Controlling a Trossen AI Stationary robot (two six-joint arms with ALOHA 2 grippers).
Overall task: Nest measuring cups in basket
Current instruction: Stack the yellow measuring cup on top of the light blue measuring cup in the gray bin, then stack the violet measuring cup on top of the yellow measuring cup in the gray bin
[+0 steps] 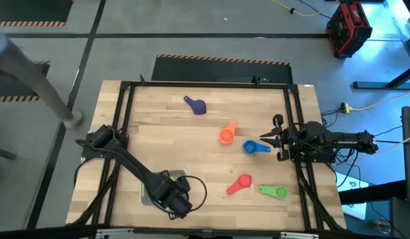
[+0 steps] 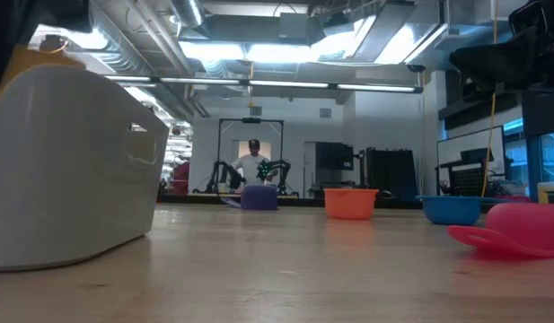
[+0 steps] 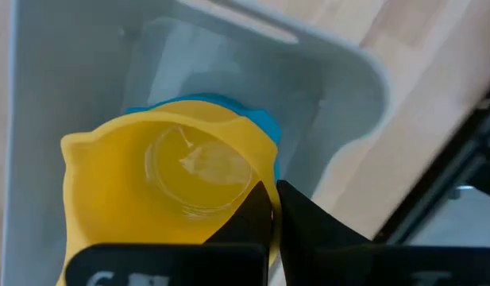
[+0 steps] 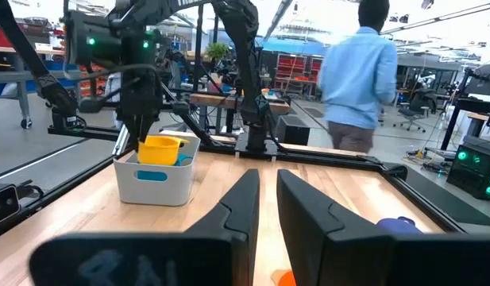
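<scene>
While the left gripper [image 3: 272, 214] pinches the yellow cup [image 3: 169, 187] over the teal cup [image 3: 256, 123] in the basket [image 4: 157, 179], its closed fingers releasing off-centre could leave it sitting crooked.

Overhead: straight down, whole pale wooden table [image 1: 191, 159]. Low: tabletop level, facing 12 o'clock, hard against pale grey-green plastic basket [image 2: 70, 170]. Left wrist: close above it. Right wrist: farther off, shares basket.
</scene>
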